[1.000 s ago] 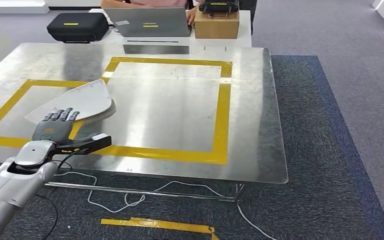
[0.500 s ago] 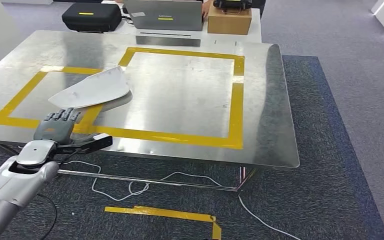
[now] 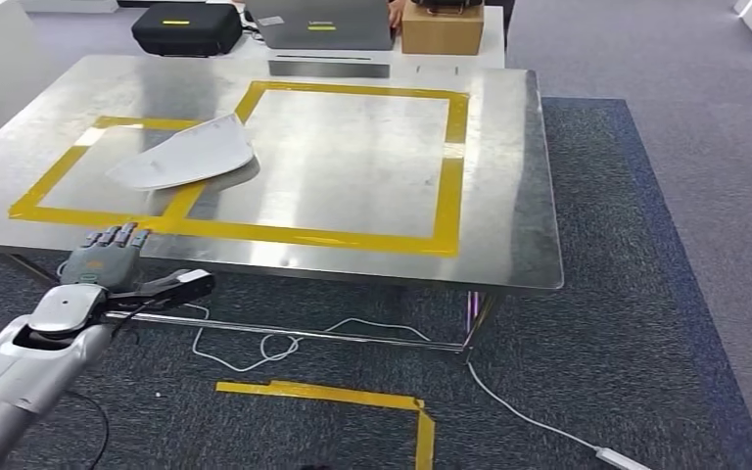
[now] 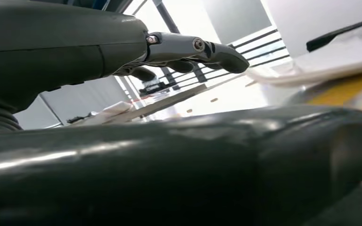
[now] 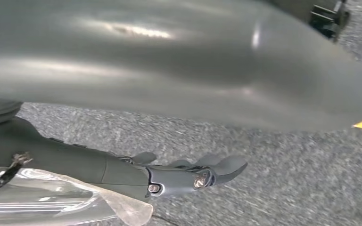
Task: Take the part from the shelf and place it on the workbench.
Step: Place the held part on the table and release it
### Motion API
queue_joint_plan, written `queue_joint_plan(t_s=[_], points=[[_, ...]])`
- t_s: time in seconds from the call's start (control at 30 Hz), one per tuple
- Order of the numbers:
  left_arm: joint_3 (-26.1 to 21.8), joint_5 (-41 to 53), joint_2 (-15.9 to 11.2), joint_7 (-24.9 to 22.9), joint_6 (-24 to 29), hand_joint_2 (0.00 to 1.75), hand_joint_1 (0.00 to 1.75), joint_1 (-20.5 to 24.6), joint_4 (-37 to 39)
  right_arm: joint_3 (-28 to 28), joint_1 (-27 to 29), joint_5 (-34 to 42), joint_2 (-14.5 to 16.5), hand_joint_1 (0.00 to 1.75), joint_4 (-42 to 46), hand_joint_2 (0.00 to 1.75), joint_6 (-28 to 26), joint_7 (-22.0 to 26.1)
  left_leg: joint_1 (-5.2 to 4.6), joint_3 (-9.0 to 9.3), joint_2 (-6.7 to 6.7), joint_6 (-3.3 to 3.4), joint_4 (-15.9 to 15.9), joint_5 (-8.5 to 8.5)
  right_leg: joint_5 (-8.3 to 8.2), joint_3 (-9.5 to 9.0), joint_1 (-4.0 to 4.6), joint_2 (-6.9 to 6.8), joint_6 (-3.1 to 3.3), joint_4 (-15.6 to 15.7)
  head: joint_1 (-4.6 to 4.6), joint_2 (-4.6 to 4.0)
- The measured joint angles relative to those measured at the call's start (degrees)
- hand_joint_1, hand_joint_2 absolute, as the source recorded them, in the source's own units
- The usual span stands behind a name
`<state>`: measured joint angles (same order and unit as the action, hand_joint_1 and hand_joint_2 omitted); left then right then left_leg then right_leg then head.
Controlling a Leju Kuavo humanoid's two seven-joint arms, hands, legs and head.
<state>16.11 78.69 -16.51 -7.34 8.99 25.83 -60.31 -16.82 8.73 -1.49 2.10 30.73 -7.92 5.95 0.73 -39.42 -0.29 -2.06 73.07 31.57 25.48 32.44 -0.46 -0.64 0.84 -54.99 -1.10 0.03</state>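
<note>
Grey carpet under steel bench [image 3: 490, 196], yellow tape squares marked on its top. White curved part [image 3: 186, 157] lies flat on bench, across tape line between the squares, well apart from both hands. Laptop [image 3: 321, 24], black case [image 3: 186, 27], cardboard box [image 3: 441, 31] on far desk. Left robot hand [image 3: 103, 257] at near bench edge, fingers extended, holding nothing. Right robot hand [image 5: 188, 176] over carpet, fingers loosely apart, empty.

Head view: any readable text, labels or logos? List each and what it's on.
None can be read.
Laptop: a small light-green mark on the lid, too small to read.
Black case: a yellow strip on top, no legible letters.
Cardboard box: no print to be made out.
</note>
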Motion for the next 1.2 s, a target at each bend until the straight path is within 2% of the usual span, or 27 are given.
queue_joint_plan(t_s=[0.07,0.13,0.17,0.23,0.27,0.33,0.4,0.43,0.47,0.5,0.53,0.6,0.63,0.67,0.73,0.77,0.8,0.83,0.9,0.93,0.97,1.0,1.03,1.07,1.1,1.17,1.2], points=[[-0.1,0.0,0.0,-0.1,0.0,0.0,0.0,-0.2,0.0,-0.1,0.0,0.0,0.0,0.0,0.0,0.0,0.1,-0.1,0.35,5.22,0.07,-0.29,-6.5,-2.71,-0.74,1.56,-0.13,-0.1,-0.5,-0.8,-0.02,-0.01],[-0.3,0.0,-0.1,-0.2,-0.1,0.0,0.0,-0.4,-0.1,-0.2,0.0,0.2,-0.1,0.0,0.0,0.0,0.2,-0.1,0.35,10.37,0.02,-0.1,-14.2,-2.7,-1.36,2.71,-0.05,-0.14,-1.16,-1.6,-0.04,0.01],[-0.4,0.0,-0.1,-0.3,-0.1,0.0,0.0,-0.5,-0.2,-0.2,0.0,0.2,-0.1,0.0,0.0,0.0,0.3,0.0,0.25,11.51,-0.02,0.18,-16.3,-2.16,-1.74,3.08,0.03,-0.14,-1.49,-1.9,-0.07,0.01],[-0.5,0.0,-0.1,-0.4,-0.2,0.0,0.0,-1.2,-0.2,-0.3,0.0,0.3,-0.1,0.0,-0.1,0.0,0.3,0.2,0.03,11.27,0.03,1.25,-16.8,-2.22,-2.51,3.66,-0.04,-0.11,-2.15,-1.9,-0.07,0.01],[-0.5,0.0,-0.1,-0.4,-0.4,0.0,0.0,-1.6,-0.2,-0.3,0.0,0.4,-0.2,0.0,-0.1,0.0,0.3,0.2,0.02,10.78,0.15,1.81,-16.8,-2.65,-2.07,4.08,-0.14,-0.03,-2.43,-2.2,-0.07,0.0],[-0.5,0.0,-0.1,-0.6,-0.8,0.0,0.0,-2.4,-0.2,-0.4,0.1,0.5,-0.3,0.0,-0.3,0.0,0.5,0.4,0.06,9.46,0.38,2.94,-16.8,-3.81,1.69,5.95,-0.26,0.21,-2.9,-5.5,0.07,-0.01],[-0.6,-0.4,-0.1,-0.6,-1.5,0.0,0.0,-3.4,-0.2,-0.5,0.1,0.8,-0.3,0.0,-0.3,0.0,0.8,0.6,-0.17,7.83,0.45,3.45,-16.8,-5.03,7.08,8.46,-0.2,0.38,-3.07,-13.1,0.27,-0.01],[-0.7,-0.7,0.0,-0.6,-1.9,0.0,0.0,-4.1,-0.2,-0.5,0.1,1.0,-0.4,0.0,-0.3,0.0,0.9,0.8,-0.37,7.01,0.47,3.55,-16.7,-5.64,8.55,9.19,-0.16,0.4,-3.01,-16.8,0.3,-0.01],[-0.8,-1.1,0.2,-0.6,-2.3,0.0,0.0,-5.1,-0.2,-0.5,0.1,1.2,-0.4,0.0,-0.3,0.0,1.1,0.8,-0.63,6.2,0.5,3.64,-16.7,-6.24,8.76,9.13,-0.07,0.41,-2.82,-19.0,0.31,-0.01],[-1.0,-1.6,0.3,-0.6,-2.5,0.0,0.0,-6.1,-0.2,-0.5,0.1,1.4,-0.4,0.0,-0.3,0.0,1.2,0.9,-0.92,5.45,0.52,3.72,-16.7,-6.8,7.82,8.01,0.08,0.43,-2.45,-19.2,0.3,-0.01],[-1.2,-2.2,0.6,-0.6,-2.7,0.0,0.0,-7.2,-0.2,-0.5,0.1,1.7,-0.4,0.0,-0.3,0.0,1.3,0.9,-1.2,4.81,0.52,3.78,-16.7,-7.32,6.26,5.79,0.33,0.49,-1.88,-17.1,0.31,-0.01],[-1.6,-3.6,1.2,-0.3,-2.9,0.0,0.0,-9.3,-0.2,-0.5,0.1,2.1,-0.7,0.0,-0.2,0.0,1.5,0.7,-1.6,3.86,0.48,3.8,-16.6,-8.25,4.48,-0.92,1.15,0.79,-0.21,-8.6,0.25,0.0],[-1.8,-4.2,1.6,-0.1,-3.0,0.0,0.0,-10.4,-0.2,-0.5,0.1,2.4,-0.8,0.0,-0.2,0.0,1.6,0.6,-1.69,3.59,0.49,3.72,-16.6,-8.69,4.69,-3.96,1.48,0.93,0.36,-4.3,0.23,0.01],[-2.0,-4.7,2.1,0.0,-3.0,0.0,0.0,-11.5,-0.1,-0.4,0.1,2.7,-1.0,0.0,-0.1,0.0,1.7,0.5,-1.67,3.42,0.53,3.57,-16.7,-9.16,5.16,-5.96,1.76,1.06,0.72,-1.3,0.21,0.01],[-2.4,-5.8,2.9,0.5,-2.8,0.0,0.0,-14.0,0.1,-0.2,0.4,3.9,-1.0,0.0,0.2,0.0,2.2,0.1,-1.58,3.22,0.56,3.09,-17.0,-10.17,5.19,-6.77,1.85,1.08,0.7,0.9,0.27,0.01],[-2.6,-6.4,3.4,0.6,-2.6,0.0,0.0,-15.2,0.3,0.0,0.7,4.7,-1.0,0.0,0.5,0.0,2.6,-0.1,-1.51,3.09,0.49,2.78,-17.0,-10.09,4.6,-6.52,1.75,0.96,0.75,1.1,0.27,0.01],[-2.7,-6.9,3.9,0.8,-2.3,0.0,0.0,-16.5,0.6,0.4,1.1,5.5,-1.0,0.0,0.9,0.0,3.0,-0.4,-1.48,2.77,0.41,2.45,-16.4,-9.03,3.96,-6.09,1.57,0.83,0.87,1.3,0.24,0.0],[-2.8,-7.6,4.4,0.9,-1.9,0.0,0.0,-17.8,1.0,1.0,1.5,6.3,-1.0,0.0,1.5,0.0,3.4,-0.8,-1.37,2.18,0.34,2.08,-14.7,-6.8,3.26,-5.53,1.36,0.7,0.98,1.6,0.1,0.0],[-3.2,-9.1,5.6,0.9,-1.1,0.0,0.0,-20.2,2.4,2.4,2.5,7.7,-1.0,0.0,3.1,0.0,4.5,-1.6,-0.88,0.44,0.28,1.34,-8.1,-0.64,2.06,-4.07,1.21,0.54,1.08,1.4,-0.11,0.01],[-3.4,-10.0,6.3,0.8,-0.7,0.0,0.0,-21.4,3.2,3.2,3.0,8.3,-1.0,0.0,3.9,0.0,5.1,-2.0,-0.59,-0.24,0.29,1.0,-4.1,1.43,1.52,-3.25,1.16,0.46,0.95,1.2,-0.19,0.01],[-3.7,-10.9,7.0,0.7,-0.3,0.0,0.0,-22.6,4.1,4.1,3.6,8.6,-1.0,0.0,4.7,0.0,5.7,-2.4,-0.36,-0.38,0.29,0.71,-1.2,1.97,1.01,-2.31,1.08,0.38,0.76,0.9,-0.16,0.0],[-4.0,-11.9,7.7,0.6,0.0,0.0,0.0,-23.7,5.0,5.1,4.2,8.8,-1.0,0.0,5.6,0.0,6.1,-2.8,-0.13,0.27,0.29,0.44,0.0,1.12,0.57,-1.29,0.94,0.3,0.53,0.5,-0.17,0.0],[-4.4,-13.0,8.4,0.5,0.3,0.0,0.0,-24.7,6.0,6.1,4.7,8.8,-1.0,0.0,6.4,0.0,6.5,-3.2,0.08,1.83,0.3,0.17,-0.7,-0.52,0.21,-0.2,0.75,0.23,0.23,0.0,-0.17,-0.01],[-4.9,-14.0,9.1,0.3,0.6,0.0,0.0,-25.6,7.0,7.2,5.2,8.6,-0.9,0.0,7.3,0.0,6.8,-3.7,0.31,4.37,0.32,-0.1,-3.3,-1.95,-0.11,0.87,0.56,0.18,-0.09,-0.7,-0.19,0.0],[-5.4,-14.8,9.8,0.2,0.8,0.0,0.0,-26.2,7.9,8.4,5.7,8.3,-0.9,0.0,8.3,0.0,7.1,-4.2,0.46,7.52,0.33,-0.32,-7.2,-2.27,-0.35,1.83,0.46,0.14,-0.41,-1.4,-0.24,0.0],[-6.5,-15.9,10.9,-0.3,1.3,0.0,0.0,-27.3,9.5,10.8,6.4,7.4,-0.5,0.0,10.0,0.0,7.6,-5.0,0.4,12.37,0.27,0.13,-14.4,-0.8,-0.87,3.04,0.4,0.03,-1.14,-2.6,-0.21,0.0],[-7.1,-16.4,11.4,-0.6,1.4,0.0,0.0,-27.8,10.3,12.0,6.7,6.8,-0.3,0.0,10.7,0.0,7.9,-5.4,0.2,13.28,0.24,0.61,-16.1,-0.03,-1.25,3.31,0.39,-0.04,-1.5,-2.8,-0.2,0.0]])
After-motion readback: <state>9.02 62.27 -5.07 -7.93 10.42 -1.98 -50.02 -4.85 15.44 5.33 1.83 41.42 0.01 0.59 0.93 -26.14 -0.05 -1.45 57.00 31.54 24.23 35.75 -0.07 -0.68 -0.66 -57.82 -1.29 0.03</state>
